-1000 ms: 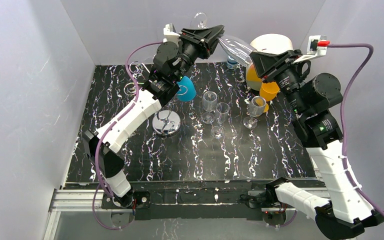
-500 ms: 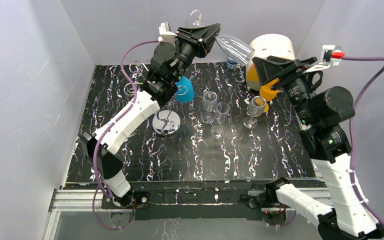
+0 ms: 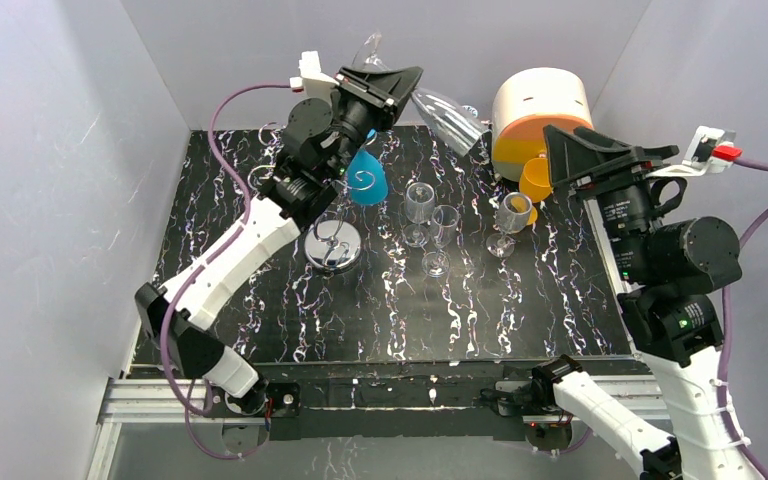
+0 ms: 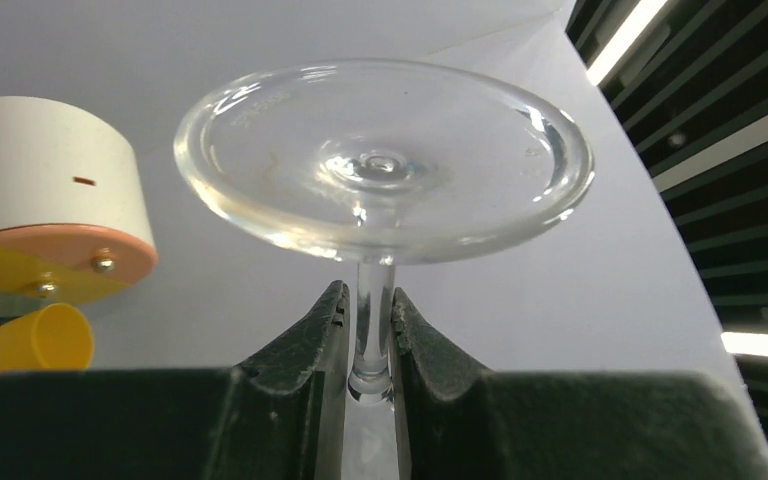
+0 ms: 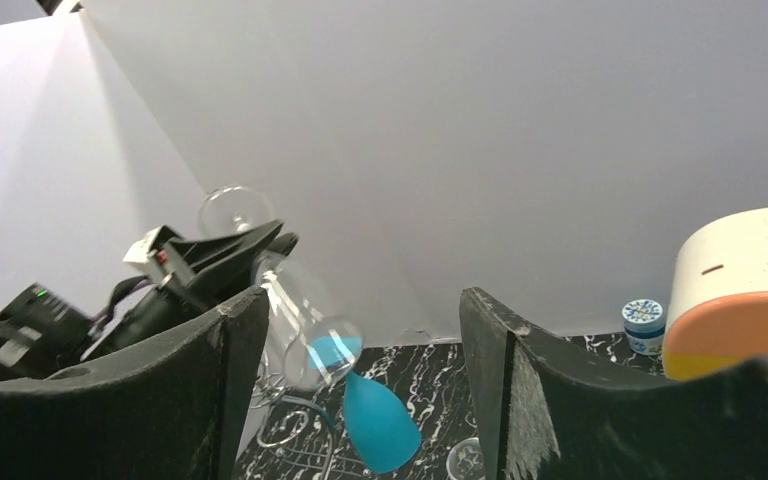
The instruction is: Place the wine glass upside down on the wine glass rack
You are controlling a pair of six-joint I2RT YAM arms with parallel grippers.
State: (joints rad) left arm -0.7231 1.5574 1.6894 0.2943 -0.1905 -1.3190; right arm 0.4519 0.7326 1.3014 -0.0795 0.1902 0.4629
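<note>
Black left fingers (image 4: 300, 370) clamp the wine glass (image 4: 380, 170); right fingers (image 5: 222, 400) spread wide.

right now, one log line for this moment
left gripper: shut on glass stem | right gripper: open, empty | glass: aloft, not on rack

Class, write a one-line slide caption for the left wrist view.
Left claw shut on the stem of a clear wine glass, whose round foot fills the frame.

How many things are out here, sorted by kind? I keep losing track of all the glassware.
Clear stemmed glasses: 4
Blue glass: 1
Wire rack: 1
Yellow cup: 1
White-and-orange drum: 1
Small blue-lidded jar: 1
Total: 9
</note>
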